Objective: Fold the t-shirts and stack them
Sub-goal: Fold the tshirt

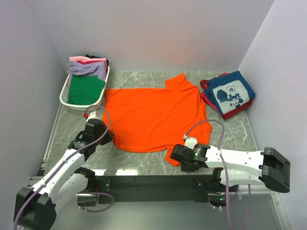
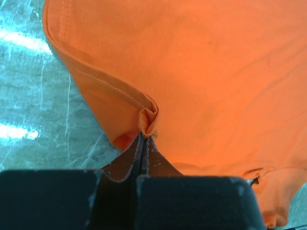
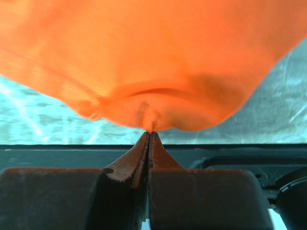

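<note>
Orange t-shirt (image 1: 153, 117) flat, unfolded, middle of table (image 1: 235, 132). Left gripper (image 2: 144, 136) pinches near hem corner; right gripper (image 3: 149, 130) pinches near sleeve. Folded stack (image 1: 229, 95) far right, navy on top. More shirts (image 1: 86, 88) in basket (image 1: 64, 96). Most work left.

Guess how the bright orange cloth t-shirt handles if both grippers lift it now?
Probably floppy: the bright orange cloth t-shirt bunches into a small fold where the left gripper pinches its hem, so it would likely sag between grips. Likely light: the right gripper holds only a tiny nip of fabric, which might slip under a tug.
</note>
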